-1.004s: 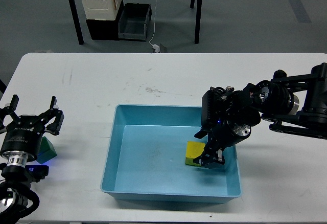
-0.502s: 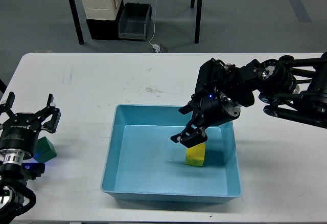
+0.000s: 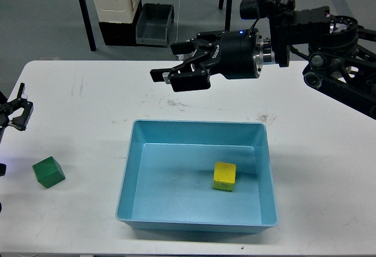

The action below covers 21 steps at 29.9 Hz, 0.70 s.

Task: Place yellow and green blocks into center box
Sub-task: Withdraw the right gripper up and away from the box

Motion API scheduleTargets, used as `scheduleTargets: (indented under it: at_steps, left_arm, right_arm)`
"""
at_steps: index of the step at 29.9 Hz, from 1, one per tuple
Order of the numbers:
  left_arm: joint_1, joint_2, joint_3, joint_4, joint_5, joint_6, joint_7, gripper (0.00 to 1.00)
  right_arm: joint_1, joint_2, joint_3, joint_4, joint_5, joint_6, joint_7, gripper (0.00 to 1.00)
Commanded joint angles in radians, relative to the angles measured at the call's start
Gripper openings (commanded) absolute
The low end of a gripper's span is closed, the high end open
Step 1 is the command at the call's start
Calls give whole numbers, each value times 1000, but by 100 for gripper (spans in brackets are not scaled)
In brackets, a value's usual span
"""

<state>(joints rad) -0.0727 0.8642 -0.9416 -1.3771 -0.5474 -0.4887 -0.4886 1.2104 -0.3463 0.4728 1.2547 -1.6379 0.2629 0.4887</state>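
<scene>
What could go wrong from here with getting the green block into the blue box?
The green block sits near the table's left front edge, so a clumsy approach might push it off. The left gripper is barely in view at the frame edge, so its alignment is hard to check. The blue box wall could catch the block on the way over.

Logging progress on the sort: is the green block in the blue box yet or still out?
Out. The green block sits on the white table, left of the blue box, which holds only the yellow block.
</scene>
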Motion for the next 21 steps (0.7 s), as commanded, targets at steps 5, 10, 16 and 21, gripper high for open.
scheduleTargets:
  at_steps: [5, 10, 16, 21]
  left_arm:
    - [-51, 104, -2, 21, 104, 0, 0, 100]
    - [-104, 108, -54, 65, 390, 0, 0, 100]
    - [-182, 157, -111, 98, 746, 0, 0, 99]
    - [-291, 210, -114, 128, 791, 0, 0, 99]
  right_arm:
    - [-297, -6, 291, 138, 4, -137, 0, 96]
    - [-552, 3, 564, 242, 42, -148, -59, 96]
    - [-819, 12, 803, 341, 275, -151, -88, 96]
    - [-986, 64, 955, 347, 403, -152, -102, 96]
